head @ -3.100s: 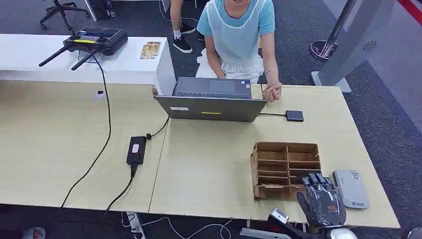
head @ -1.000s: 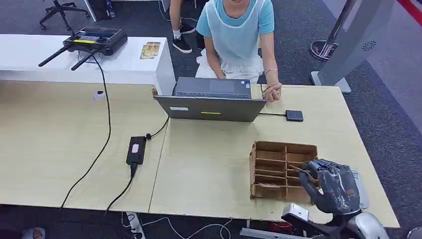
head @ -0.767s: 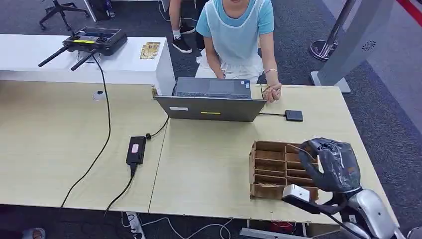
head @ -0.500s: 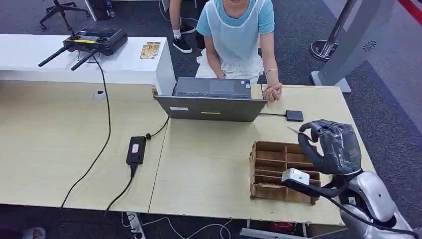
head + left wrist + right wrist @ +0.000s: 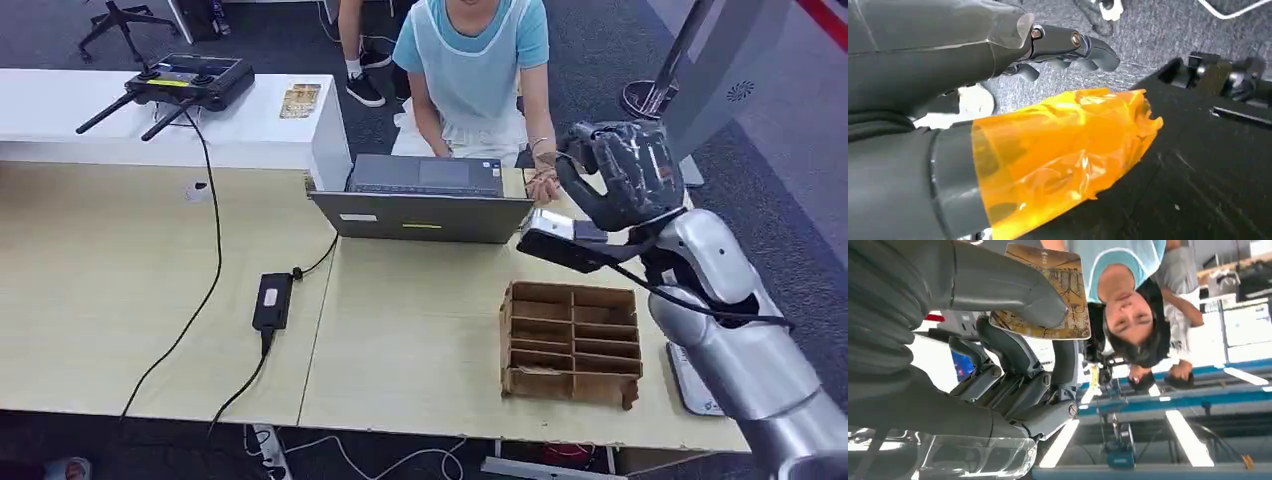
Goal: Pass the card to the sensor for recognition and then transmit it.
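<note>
My right hand is raised above the table's far right part, close to the seated person's hand. It pinches a brown patterned card between the thumb and the fingers; in the right wrist view the card stands in front of the person. Under the arm, nearer me, a wooden card holder with several slots sits on the table. My wrist partly covers the small black sensor pad. My left hand hangs low over the floor, holding nothing, its thumb wrapped in orange film.
An open laptop stands in front of the person. A flat grey device lies at the table's right edge. On the left are a black power adapter with cables and a remote controller.
My right hand lifted the card out of the wooden holder. It rose and moved away from me to the far edge, near the person's hand. The person and laptop stayed put.
</note>
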{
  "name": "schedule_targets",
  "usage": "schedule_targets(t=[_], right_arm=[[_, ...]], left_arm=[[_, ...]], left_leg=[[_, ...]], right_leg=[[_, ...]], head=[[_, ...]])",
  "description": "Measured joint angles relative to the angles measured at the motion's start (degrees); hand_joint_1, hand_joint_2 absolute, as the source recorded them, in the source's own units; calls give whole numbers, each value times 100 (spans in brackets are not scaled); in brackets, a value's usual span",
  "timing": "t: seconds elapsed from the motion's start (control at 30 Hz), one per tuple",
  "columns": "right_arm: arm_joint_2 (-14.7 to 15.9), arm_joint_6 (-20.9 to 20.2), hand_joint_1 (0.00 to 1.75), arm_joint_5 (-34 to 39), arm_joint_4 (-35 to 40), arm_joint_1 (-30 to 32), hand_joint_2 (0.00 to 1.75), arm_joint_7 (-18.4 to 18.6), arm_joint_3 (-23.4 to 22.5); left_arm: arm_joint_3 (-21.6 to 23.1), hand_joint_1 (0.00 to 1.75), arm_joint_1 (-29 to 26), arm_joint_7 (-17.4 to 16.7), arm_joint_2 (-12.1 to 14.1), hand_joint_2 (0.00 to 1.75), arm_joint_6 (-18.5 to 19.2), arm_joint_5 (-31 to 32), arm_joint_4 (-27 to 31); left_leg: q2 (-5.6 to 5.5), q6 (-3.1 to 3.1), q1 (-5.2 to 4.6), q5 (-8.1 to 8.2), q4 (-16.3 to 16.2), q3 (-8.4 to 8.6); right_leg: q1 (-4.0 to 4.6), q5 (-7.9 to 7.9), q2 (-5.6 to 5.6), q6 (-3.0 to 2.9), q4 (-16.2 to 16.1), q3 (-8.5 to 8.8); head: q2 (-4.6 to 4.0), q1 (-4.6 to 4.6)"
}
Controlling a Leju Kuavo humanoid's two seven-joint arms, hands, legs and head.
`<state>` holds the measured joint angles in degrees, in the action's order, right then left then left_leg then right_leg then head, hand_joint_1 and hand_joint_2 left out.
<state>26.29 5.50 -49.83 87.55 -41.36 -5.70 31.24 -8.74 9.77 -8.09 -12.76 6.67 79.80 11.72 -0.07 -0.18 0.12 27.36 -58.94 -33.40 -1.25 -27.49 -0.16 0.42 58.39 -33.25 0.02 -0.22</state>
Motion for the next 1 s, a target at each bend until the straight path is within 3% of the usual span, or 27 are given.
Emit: schedule_targets(t=[0.1,0.23,0.5,0.7,1.0], right_arm=[[-415,-323,175,90,-584,-649,175,190,247],[-1000,-452,175,258,-1489,-1363,175,413,509],[-1845,-590,173,494,-2979,-2105,175,673,697],[-2260,-559,175,496,-3783,-2320,175,695,797],[-2528,-559,173,498,-4325,-2473,175,697,894]], left_arm=[[94,0,42,48,-31,0,90,103,0],[198,0,69,98,-46,0,181,197,2],[400,0,104,127,-77,0,312,347,0],[520,0,136,170,-83,0,367,420,2],[656,0,148,203,-83,0,448,487,0]], left_leg=[[3,-6,0,-5,0,3],[-5,-7,1,-12,0,3],[-10,-7,2,-13,0,0],[-15,-7,2,-13,-1,0],[-16,-7,2,-13,-1,0]], right_leg=[[0,1,5,-2,2,-3],[2,2,-4,-2,6,-4],[1,2,-9,-2,5,-5],[1,2,-15,-2,5,-5],[2,2,-16,-2,5,-5]], head=[[0,0],[-2,0],[-2,4],[0,4],[0,4]])
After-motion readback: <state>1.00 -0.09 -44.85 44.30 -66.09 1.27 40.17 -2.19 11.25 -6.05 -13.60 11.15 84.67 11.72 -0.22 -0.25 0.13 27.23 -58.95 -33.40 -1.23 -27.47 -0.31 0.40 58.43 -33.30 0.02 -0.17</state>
